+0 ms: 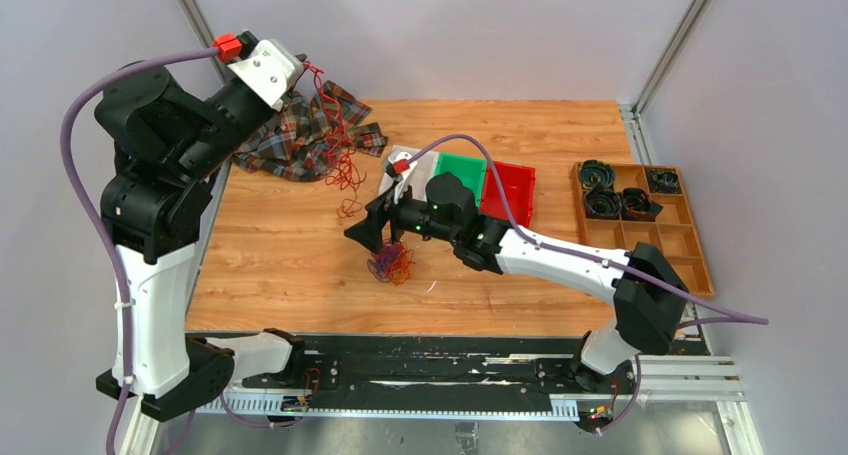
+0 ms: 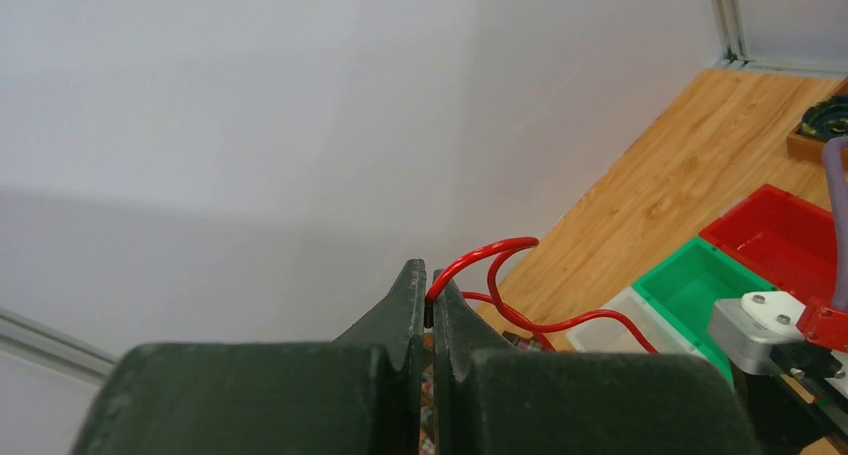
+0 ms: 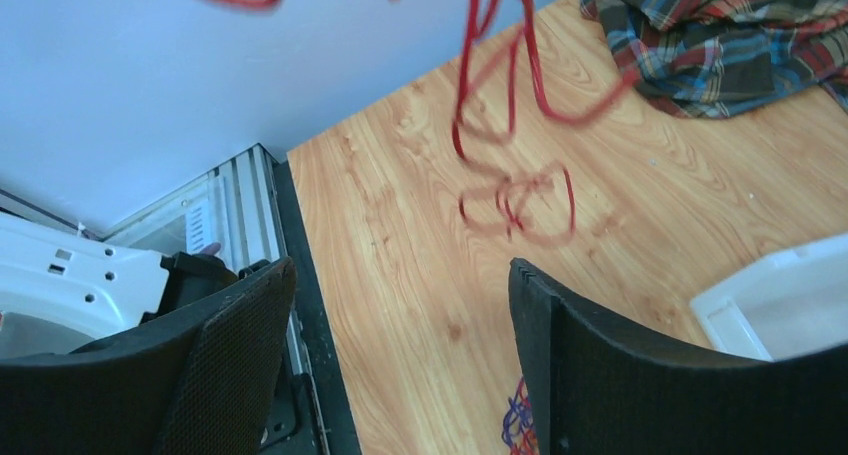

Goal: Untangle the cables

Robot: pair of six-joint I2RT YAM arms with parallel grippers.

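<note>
My left gripper point(image 1: 300, 67) is raised high at the back left and shut on the end of a red cable point(image 1: 338, 145), which hangs down in loose curls above the table. The left wrist view shows the jaws point(image 2: 428, 277) closed on the red cable point(image 2: 500, 247). A small tangle of purple, orange and red cables point(image 1: 390, 265) lies on the wooden table. My right gripper point(image 1: 366, 233) is open just above and left of it, holding nothing. In the right wrist view the tangle point(image 3: 518, 427) peeks out beside the right finger point(image 3: 620, 375), and the red cable point(image 3: 520, 85) dangles ahead.
A plaid cloth point(image 1: 300, 135) lies at the back left. White point(image 1: 398, 167), green point(image 1: 462, 173) and red point(image 1: 512, 190) bins stand behind the right gripper. A wooden compartment tray point(image 1: 660, 237) with dark coils sits at the right.
</note>
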